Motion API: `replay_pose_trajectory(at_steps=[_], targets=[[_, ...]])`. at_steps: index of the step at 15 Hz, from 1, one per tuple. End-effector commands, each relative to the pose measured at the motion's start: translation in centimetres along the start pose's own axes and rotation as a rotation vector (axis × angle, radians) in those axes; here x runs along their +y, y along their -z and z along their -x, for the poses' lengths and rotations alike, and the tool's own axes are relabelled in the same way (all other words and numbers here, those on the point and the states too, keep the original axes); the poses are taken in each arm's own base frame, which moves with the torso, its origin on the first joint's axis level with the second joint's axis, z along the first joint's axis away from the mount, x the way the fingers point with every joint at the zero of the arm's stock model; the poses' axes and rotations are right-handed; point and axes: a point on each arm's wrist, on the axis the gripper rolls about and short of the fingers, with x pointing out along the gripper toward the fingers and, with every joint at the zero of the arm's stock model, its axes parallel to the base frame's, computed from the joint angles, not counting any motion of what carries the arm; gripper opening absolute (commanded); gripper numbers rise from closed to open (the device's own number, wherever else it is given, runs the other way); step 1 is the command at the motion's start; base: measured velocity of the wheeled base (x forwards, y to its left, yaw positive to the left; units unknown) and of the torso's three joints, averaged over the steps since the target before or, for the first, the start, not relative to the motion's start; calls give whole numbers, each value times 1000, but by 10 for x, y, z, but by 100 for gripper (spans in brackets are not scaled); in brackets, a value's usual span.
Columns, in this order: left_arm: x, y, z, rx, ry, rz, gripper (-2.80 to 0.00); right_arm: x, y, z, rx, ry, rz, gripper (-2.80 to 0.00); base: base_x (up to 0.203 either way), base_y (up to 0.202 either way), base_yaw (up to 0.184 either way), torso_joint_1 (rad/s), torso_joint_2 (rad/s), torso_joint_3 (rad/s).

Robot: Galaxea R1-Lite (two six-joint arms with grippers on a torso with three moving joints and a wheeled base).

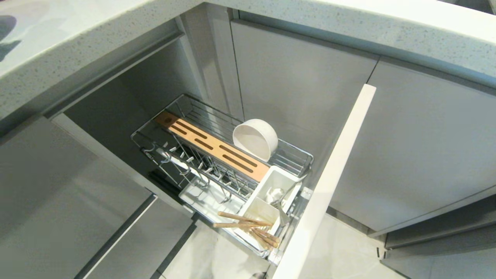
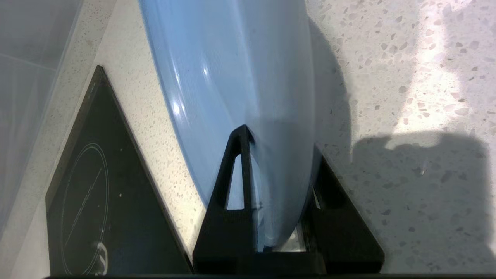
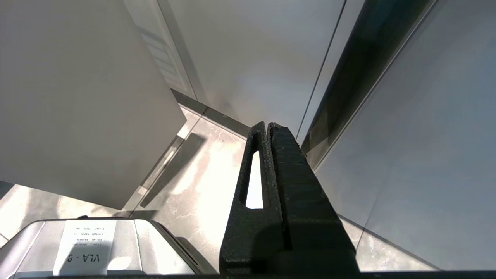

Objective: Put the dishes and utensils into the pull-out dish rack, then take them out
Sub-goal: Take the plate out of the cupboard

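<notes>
Step in hand: unloading, by my judgement. My left claw [image 2: 271, 155] is up over the speckled table [image 2: 407, 77], beside a black cooktop [image 2: 100, 201]. The blue plate [image 2: 232, 77] stands on edge between my fingers [image 2: 236, 182], which lie close against both its faces; whether they grip it or are letting go, I cannot tell. My right claw [image 3: 269, 128] is pressed shut on nothing, parked low near the floor and cabinet fronts.

Next move: if the plate is down on the table, part the fingers wider and draw off without tipping it; then go to the rack for the bowl.

Rack [image 1: 298, 155], pulled out of the cabinet:
- Far wire section: white bowl [image 1: 255, 138], tipped on its side.
- Wooden strip [image 1: 217, 149]: slots bare.
- Plate prongs [image 1: 193, 166]: hold nothing.
- Caddy [image 1: 288, 180]: spoon [image 1: 279, 199] in the farther cell, chopsticks [image 1: 248, 223] in the nearer cell, tips poking out over its edge.
</notes>
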Motion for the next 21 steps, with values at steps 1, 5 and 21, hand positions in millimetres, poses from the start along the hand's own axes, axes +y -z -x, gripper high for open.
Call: replay_pose_trajectory(at_steps=[1,5,21], targets=[[2,0,1,0,-10,0,0,0,0,0,-2,0,0,-280,0,0,0,0,0,0],[5,0,5,-12,-12,9,0,0,0,0,-3,0,0,-280,0,0,0,0,0,0],[45,19,75,-361,479,428,0,0,0,0,-3,0,-1,-280,0,0,0,0,0,0]])
